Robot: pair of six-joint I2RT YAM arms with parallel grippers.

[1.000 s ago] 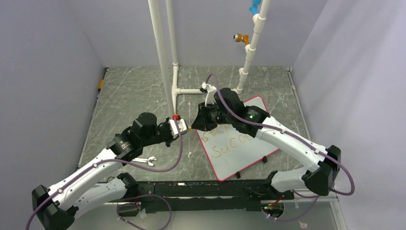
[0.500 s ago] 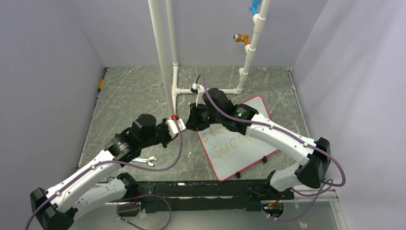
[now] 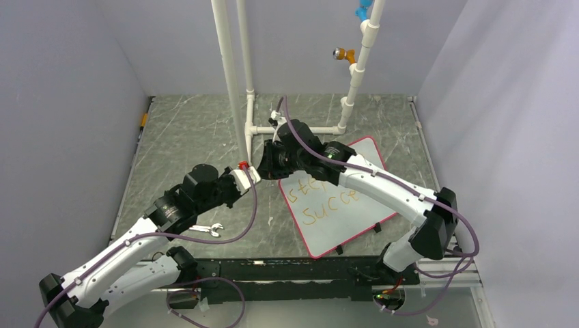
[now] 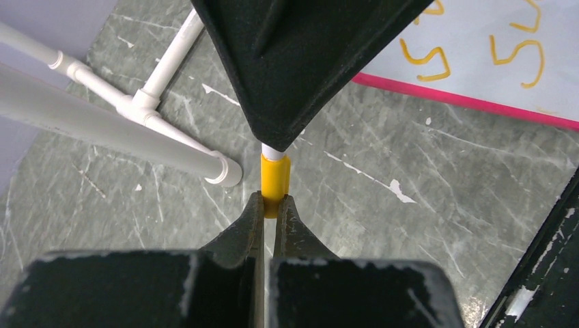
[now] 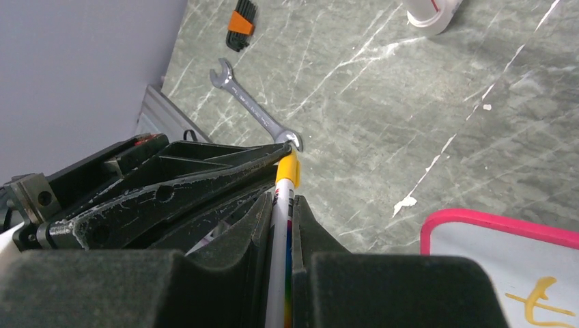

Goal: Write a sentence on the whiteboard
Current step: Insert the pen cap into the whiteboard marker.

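Note:
The whiteboard (image 3: 348,222), white with a red-pink rim, lies tilted on the table right of centre. The sentence (image 3: 326,203) is in orange-yellow letters in two lines, its top line partly hidden by the right arm. My right gripper (image 3: 268,168) (image 5: 283,198) is shut on a white marker (image 5: 281,229) with a rainbow stripe. My left gripper (image 3: 257,175) (image 4: 268,201) is shut on the marker's yellow cap (image 4: 275,176). The two grippers meet tip to tip just left of the board's corner (image 5: 478,229), and the marker's end sits in the cap (image 5: 289,166).
A white pipe frame (image 3: 235,82) stands at the back centre, its foot (image 4: 205,160) close to the grippers. A spanner (image 3: 207,229) (image 5: 252,109) lies under the left arm. A black and orange hex key set (image 5: 240,24) lies at the left table edge.
My right gripper has shifted slightly left and back, still at the left gripper. The left gripper has shifted slightly back. More of the top line shows now.

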